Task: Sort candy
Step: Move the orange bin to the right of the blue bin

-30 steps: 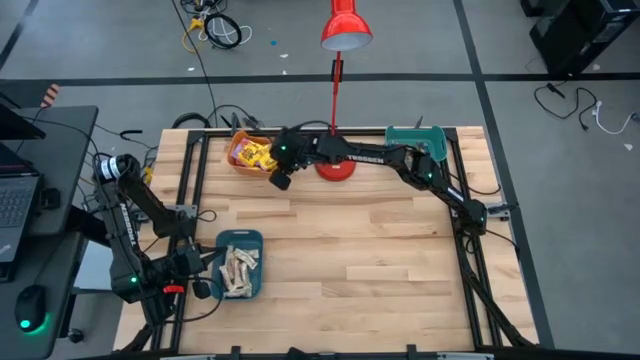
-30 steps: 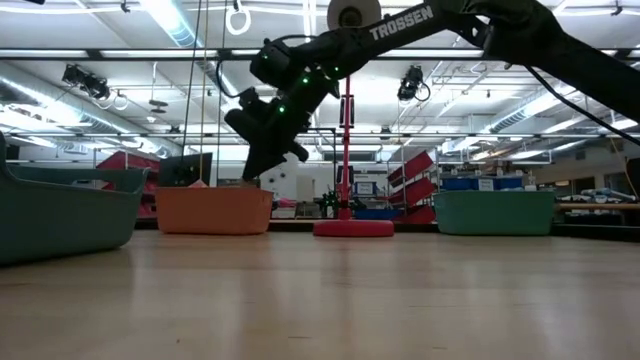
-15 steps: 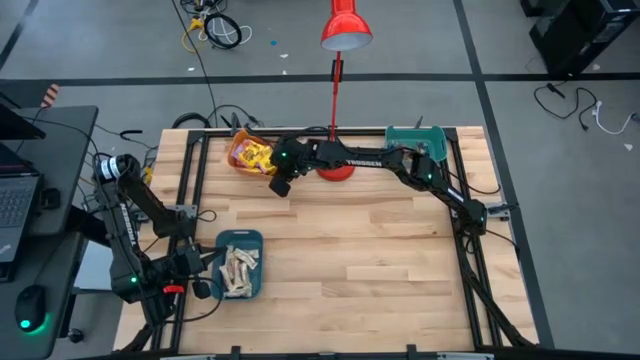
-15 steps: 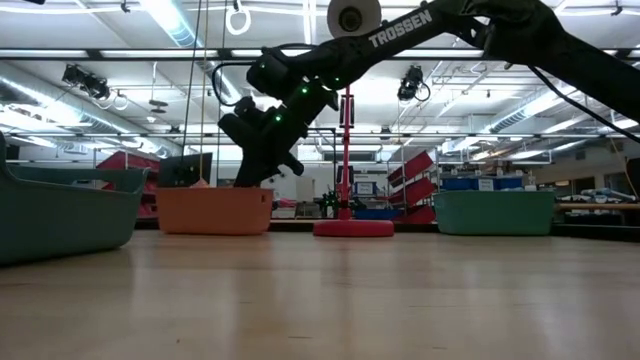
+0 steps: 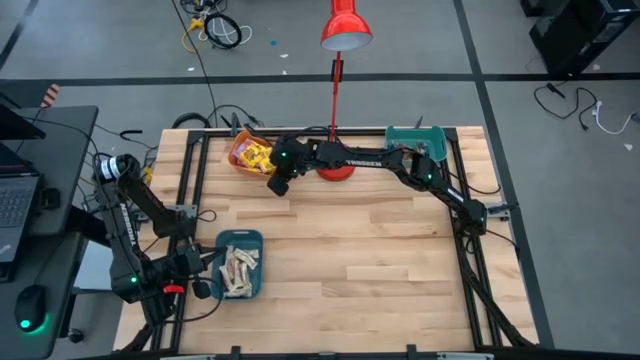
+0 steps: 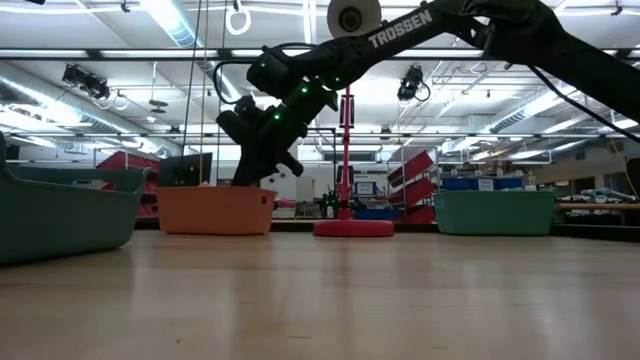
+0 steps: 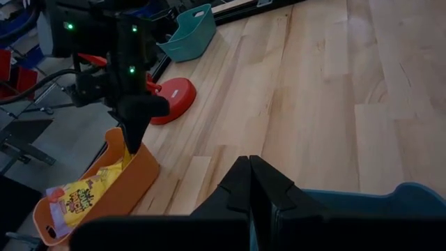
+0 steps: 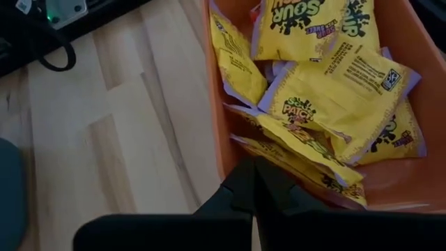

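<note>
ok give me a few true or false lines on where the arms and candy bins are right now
1. The right gripper hangs at the orange bin. True.
2. The orange bin holds beige bars. False: it holds yellow packets.
3. The left gripper is open. False: its fingers are shut, near the blue bin.
4. The red lamp base stands between the orange bin and the teal bin. True.

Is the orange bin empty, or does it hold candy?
It holds candy: the orange bin has a loose pile of yellow packets overlapping one another on its floor, with the shut right gripper hanging over its rim.
</note>
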Motion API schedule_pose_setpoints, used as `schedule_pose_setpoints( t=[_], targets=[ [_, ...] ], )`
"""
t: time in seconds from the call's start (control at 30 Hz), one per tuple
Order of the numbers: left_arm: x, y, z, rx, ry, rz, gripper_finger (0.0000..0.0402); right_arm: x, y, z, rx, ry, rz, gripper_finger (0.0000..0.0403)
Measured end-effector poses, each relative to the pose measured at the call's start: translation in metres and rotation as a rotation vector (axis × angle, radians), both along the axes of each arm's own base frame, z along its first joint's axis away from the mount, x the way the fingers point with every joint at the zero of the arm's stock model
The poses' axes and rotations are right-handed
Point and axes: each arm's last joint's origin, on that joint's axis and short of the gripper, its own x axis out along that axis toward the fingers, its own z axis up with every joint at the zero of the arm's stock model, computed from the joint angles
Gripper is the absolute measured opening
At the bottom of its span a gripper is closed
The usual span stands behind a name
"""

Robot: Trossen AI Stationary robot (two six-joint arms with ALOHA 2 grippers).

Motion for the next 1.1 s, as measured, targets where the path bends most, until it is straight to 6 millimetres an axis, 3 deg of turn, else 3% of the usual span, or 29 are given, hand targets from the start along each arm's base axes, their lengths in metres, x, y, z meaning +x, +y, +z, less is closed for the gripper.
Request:
schedule_pose_setpoints(
  t=[0.67, 0.8, 1.0, 1.1],
  targets=[
    [0.0, 0.0, 0.0, 0.001, 0.0, 0.0, 0.0, 0.005, 0.019, 0.0, 0.031, -0.01, 0.084, 0.0],
    [0.0, 0.0, 0.0, 0.0, 0.0, 0.0, 0.0, 0.006, 0.019, 0.005, -0.059, -0.011, 0.092, 0.0],
    [0.0, -0.001, -0.001, -0.02, 0.007, 0.003, 0.0, 0.002, -0.008, 0.046, -0.154, -0.072, 0.043, 0.0],
    [0.0, -0.002, -0.001, -0.03, 0.006, 0.004, 0.0, -0.009, -0.033, 0.046, -0.163, -0.016, -0.024, 0.0]
  ],
)
